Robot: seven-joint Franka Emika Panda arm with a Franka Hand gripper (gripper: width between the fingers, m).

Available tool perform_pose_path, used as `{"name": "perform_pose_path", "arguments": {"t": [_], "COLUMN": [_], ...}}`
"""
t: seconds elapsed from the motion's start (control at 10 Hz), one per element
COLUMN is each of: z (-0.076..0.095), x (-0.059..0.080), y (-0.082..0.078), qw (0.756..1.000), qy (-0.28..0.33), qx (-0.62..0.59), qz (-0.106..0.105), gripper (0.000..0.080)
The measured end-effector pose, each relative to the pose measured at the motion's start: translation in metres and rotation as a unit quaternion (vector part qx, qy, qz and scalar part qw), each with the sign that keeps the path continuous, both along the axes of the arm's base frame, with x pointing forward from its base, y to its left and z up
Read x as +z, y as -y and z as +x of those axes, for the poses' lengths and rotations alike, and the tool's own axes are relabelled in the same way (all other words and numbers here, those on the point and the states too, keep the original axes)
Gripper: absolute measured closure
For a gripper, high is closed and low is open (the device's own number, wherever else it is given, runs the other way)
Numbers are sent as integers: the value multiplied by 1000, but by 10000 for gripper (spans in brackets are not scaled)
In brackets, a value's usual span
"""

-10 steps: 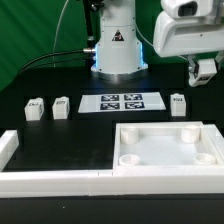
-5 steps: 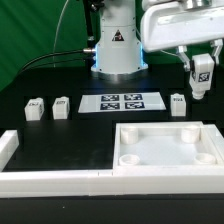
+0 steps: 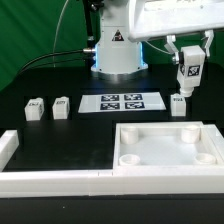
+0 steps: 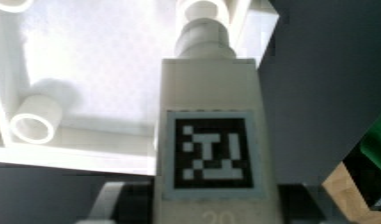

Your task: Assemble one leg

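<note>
Claw [image 3: 189, 58]: clamped around the leg [image 3: 188, 74]; in the wrist view the leg [image 4: 212, 130] is pinched at its lower sides.
Leg: held in the air at the exterior view's right, roughly upright, tag face shown, clear of the surface [image 3: 60, 85].
Spare leg [image 3: 179, 104]: lying on the surface just below the held one, apart from it.
Marker board [image 3: 122, 102]: laid flat beside the spare leg.
Panel [image 3: 165, 150]: laid near the front, sockets facing up.

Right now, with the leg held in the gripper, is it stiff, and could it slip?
Probably stiff: the leg looks like a straight, blocky plastic post, unbent in the gripper. Likely light, being small beside the panel. Its smooth flat faces might slide in the grip if pushed endwise.
</note>
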State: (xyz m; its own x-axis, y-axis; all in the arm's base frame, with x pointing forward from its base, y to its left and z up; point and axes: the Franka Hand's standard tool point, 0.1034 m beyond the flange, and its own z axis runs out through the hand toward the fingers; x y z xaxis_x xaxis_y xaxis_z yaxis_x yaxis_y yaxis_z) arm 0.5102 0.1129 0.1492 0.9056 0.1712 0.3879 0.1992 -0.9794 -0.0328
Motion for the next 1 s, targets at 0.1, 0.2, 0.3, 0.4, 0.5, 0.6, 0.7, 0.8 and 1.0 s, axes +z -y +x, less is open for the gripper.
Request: {"name": "perform_pose_path", "arguments": {"t": [0.1, 0.2, 0.3, 0.4, 0.5, 0.6, 0.7, 0.8, 1.0], "z": [0, 0, 1, 11, 32, 48, 59, 67, 81], "x": [0, -1, -1, -1, 4, 4, 0, -8, -16], "y": [0, 0, 0, -4, -12, -16, -19, -20, -20], "qw": [1000, 1000, 1000, 1000, 1000, 1000, 1000, 1000, 999], "qy": [0, 0, 0, -5, -2, 4, 7, 5, 10], "qx": [0, 0, 0, 1, 3, 6, 10, 13, 32], "qz": [0, 0, 0, 1, 5, 8, 9, 9, 4], "gripper": [506, 506, 506, 506, 506, 506, 506, 506, 506]}}
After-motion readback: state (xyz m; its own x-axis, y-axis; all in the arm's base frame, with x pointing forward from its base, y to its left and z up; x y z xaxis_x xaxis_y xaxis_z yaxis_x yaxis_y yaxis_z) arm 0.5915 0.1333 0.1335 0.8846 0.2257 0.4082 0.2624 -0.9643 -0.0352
